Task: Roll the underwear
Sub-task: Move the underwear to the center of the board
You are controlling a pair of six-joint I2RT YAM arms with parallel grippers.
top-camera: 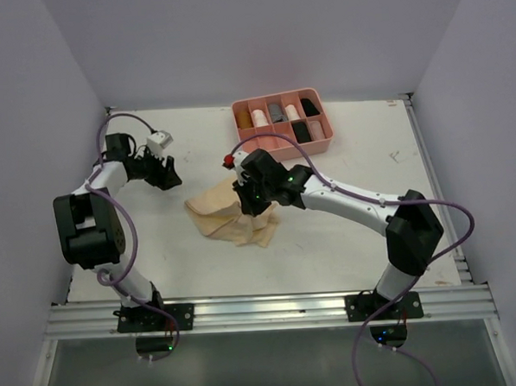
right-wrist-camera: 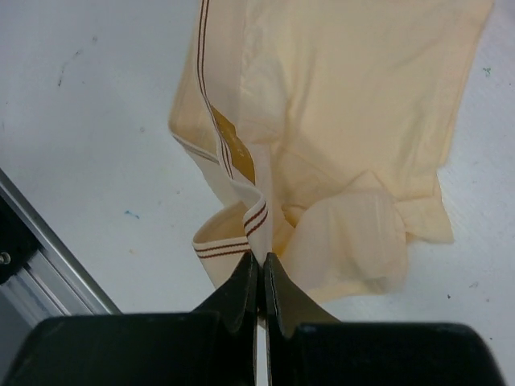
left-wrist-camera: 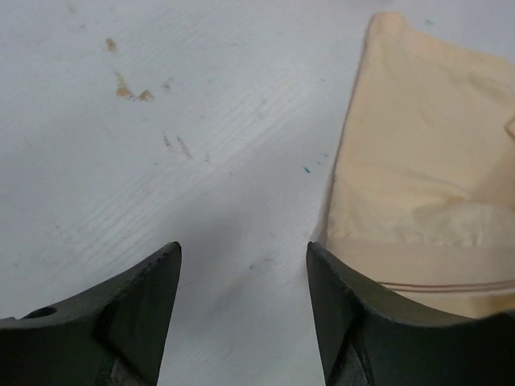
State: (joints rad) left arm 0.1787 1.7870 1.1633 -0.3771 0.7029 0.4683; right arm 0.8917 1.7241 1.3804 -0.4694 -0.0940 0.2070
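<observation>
Nearest, a silver aluminium rail (top-camera: 264, 309) along the worktop's near edge carries both arm bases. Toward the left edge, the left gripper (top-camera: 163, 174) hangs low over the bare white worktop (top-camera: 331, 258), jaws wide apart and holding nothing, just beside the pale tan cloth underwear (top-camera: 218, 214), which lies crumpled and partly folded at the worktop's middle. Over that garment the right gripper (right-wrist-camera: 261, 257) has its jaws pinched together on the brown-striped waistband (right-wrist-camera: 256, 215), and a rigid pink plastic divided tray (top-camera: 275, 98) sits at the far edge.
</observation>
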